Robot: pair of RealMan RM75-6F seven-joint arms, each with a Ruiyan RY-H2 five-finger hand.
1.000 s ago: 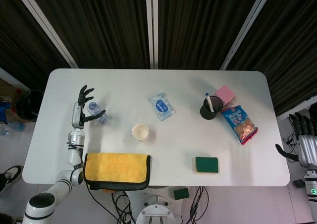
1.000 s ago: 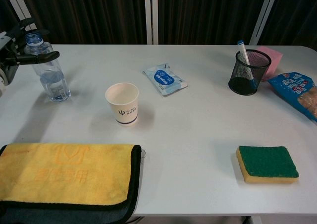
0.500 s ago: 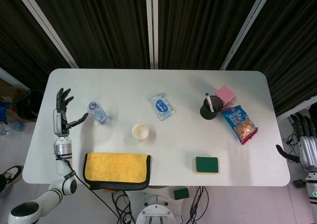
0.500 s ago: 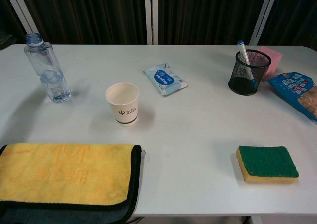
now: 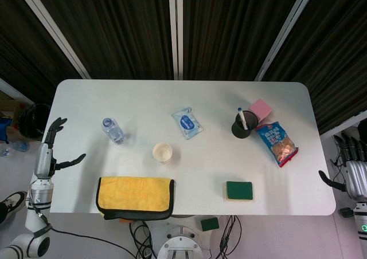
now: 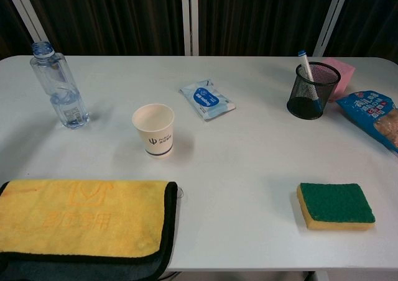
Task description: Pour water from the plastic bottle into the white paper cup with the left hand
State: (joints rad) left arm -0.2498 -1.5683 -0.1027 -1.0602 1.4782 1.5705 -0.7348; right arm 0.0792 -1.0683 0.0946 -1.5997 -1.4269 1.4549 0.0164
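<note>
A clear plastic bottle [image 5: 113, 130] [image 6: 59, 87] with its cap on stands upright near the table's left side, with a little water in it. The white paper cup [image 5: 162, 152] [image 6: 154, 129] stands upright to its right, apart from it. My left hand [image 5: 50, 150] is above the table's left edge, fingers spread, holding nothing and well away from the bottle. My right hand [image 5: 351, 166] is off the table's right edge, open, fingers pointing forward. Neither hand shows in the chest view.
A folded yellow cloth [image 5: 135, 195] lies at the front left edge. A wet-wipe pack [image 5: 187, 122], a mesh pen cup [image 5: 243, 125], a pink pad [image 5: 260, 108], a snack bag [image 5: 277, 143] and a green sponge [image 5: 239, 190] lie across the white table [image 5: 200, 173].
My left hand let go of the bottle and drew back leftward, over the table's left edge. The bottle stays upright. The right hand has barely moved.
</note>
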